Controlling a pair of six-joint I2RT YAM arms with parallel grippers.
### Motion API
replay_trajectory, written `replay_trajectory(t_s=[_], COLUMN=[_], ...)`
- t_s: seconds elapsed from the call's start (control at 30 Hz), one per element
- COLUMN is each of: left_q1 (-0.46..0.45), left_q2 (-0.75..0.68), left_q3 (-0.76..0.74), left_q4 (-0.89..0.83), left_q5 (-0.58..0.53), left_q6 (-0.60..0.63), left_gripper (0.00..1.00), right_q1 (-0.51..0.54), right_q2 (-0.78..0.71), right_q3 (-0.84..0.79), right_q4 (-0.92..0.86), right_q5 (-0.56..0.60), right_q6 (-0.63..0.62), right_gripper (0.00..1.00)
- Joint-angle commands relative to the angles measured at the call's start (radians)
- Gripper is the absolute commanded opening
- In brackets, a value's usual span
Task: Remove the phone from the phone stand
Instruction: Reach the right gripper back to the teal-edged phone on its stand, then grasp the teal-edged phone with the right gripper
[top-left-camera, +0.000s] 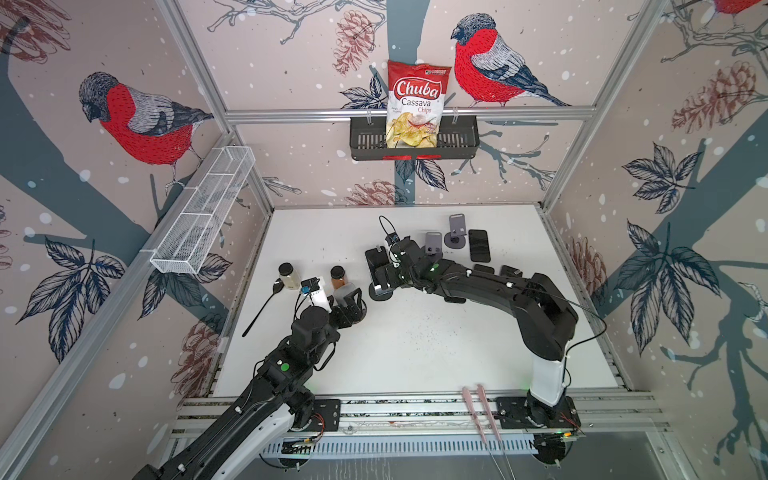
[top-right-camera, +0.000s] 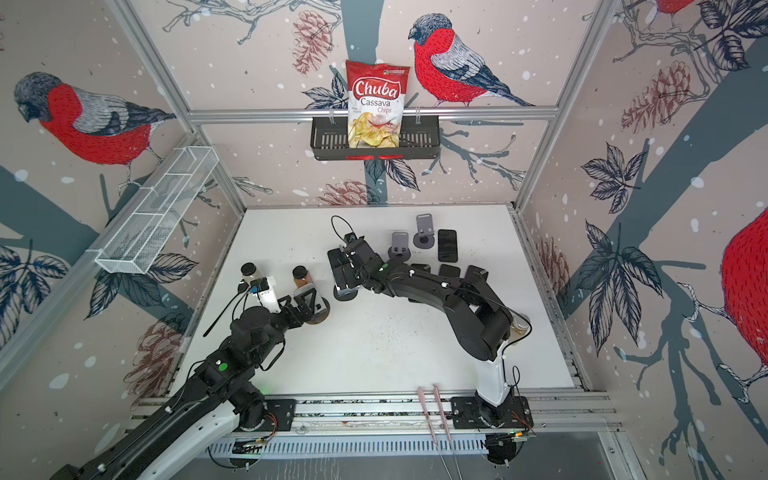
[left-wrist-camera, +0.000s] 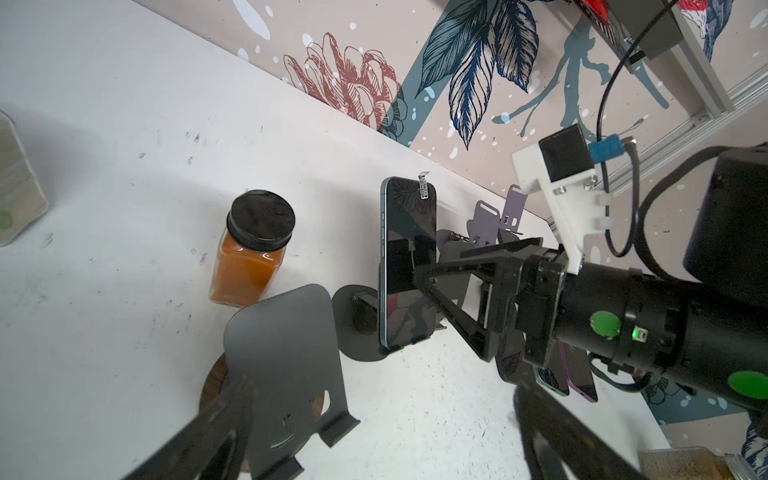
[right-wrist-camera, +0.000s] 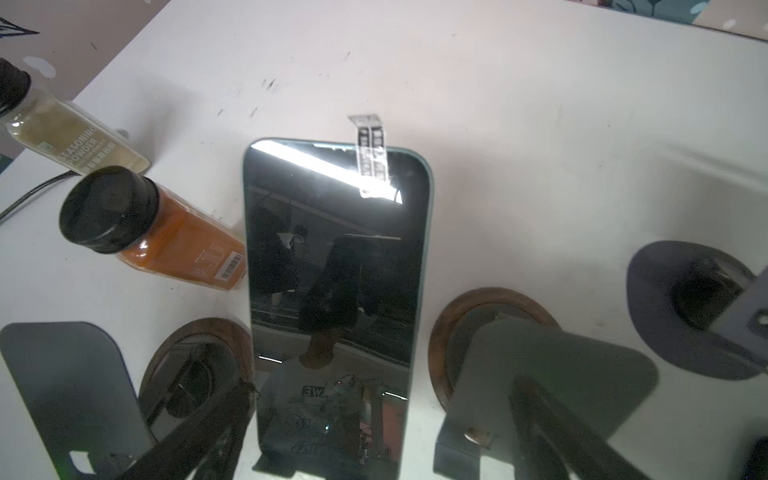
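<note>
Bright, even light is falling from above onto the white table (top-left-camera: 415, 353), and my arms are casting only soft, pale shadows on it. In both top views the wide lens is tilting the frame posts (top-left-camera: 203, 83) outward towards the corners. In my right wrist view a white streak of glare is burning across the top of the phone (right-wrist-camera: 332, 270), and its dark glass is mirroring the room. My right fingers (right-wrist-camera: 199, 436) are blurring close to the lens. My left fingers (left-wrist-camera: 208, 428) are smearing likewise, while the orange jar (left-wrist-camera: 249, 266) is showing sharp.
</note>
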Motion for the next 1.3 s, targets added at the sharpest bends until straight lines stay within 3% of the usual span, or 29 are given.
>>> replay_trajectory(t_s=[0.0,0.6,1.0,1.27], left_q1=[0.000,0.000,0.000,0.000], left_q2=[-0.002,-0.021,-0.041,-0.043], left_q3=[-0.003,-0.024,-0.029,-0.029], left_q4=[-0.001,-0.002,-0.010,-0.015], left_q5=[-0.020,-0.030,-0.037,-0.035], left_q6=[0.022,0.032,0.033,0.028], left_gripper=[0.97,0.96,0.97,0.97], right_q1=[0.007,0.022,0.034,0.035], right_q2=[0.026,0.122,0.128,0.104], right_q3=[0.030,0.093,0.098,0.087], right_q4=[0.011,-0.005,-0.006,0.009], right_q5=[-0.024,-0.008,0.029,0.011], right_q6=[-0.015,-0.012,-0.016,-0.014], right_gripper=[0.99,0.99,0.75,0.74])
